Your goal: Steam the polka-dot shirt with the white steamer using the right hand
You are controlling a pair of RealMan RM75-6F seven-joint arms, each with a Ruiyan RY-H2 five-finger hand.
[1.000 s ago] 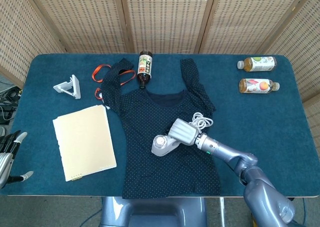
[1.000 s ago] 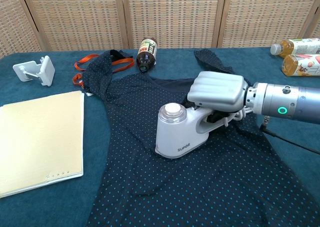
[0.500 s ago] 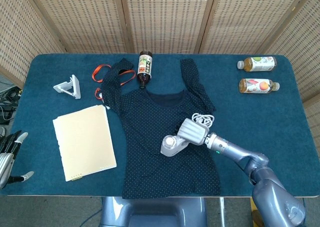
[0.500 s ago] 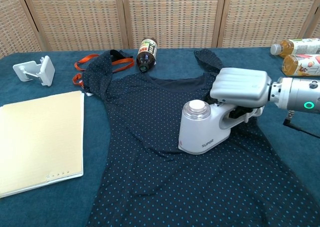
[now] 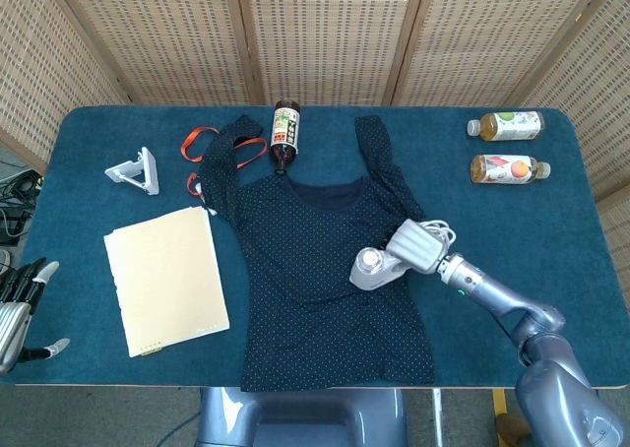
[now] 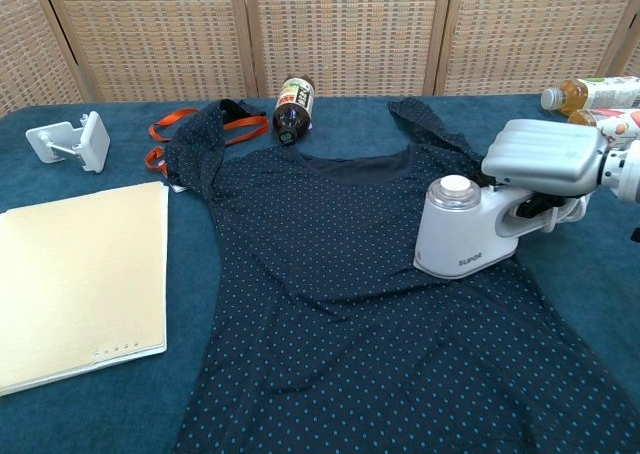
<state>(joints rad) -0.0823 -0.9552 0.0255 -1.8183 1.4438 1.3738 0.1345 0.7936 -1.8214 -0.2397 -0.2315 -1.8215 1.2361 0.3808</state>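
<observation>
- Where the polka-dot shirt lies spread flat on the blue table, the white steamer stands on the shirt's right side, near the edge of the cloth below the right sleeve.
- The right hand wraps over the steamer's handle from above, fingers closed around it; in the head view the same hand shows just right of the steamer's round cap.
- A coiled white cord lies just behind that hand.
- The left hand hangs off the table's left edge, holding nothing, fingers apart.
- A dark bottle lies on its side at the shirt's collar, between the two sleeves.
- An orange strap lies beside the left sleeve.
- A pale yellow notebook rests left of the shirt, with a white stand further back.
- Two drink bottles lie on their sides at the far right corner.
</observation>
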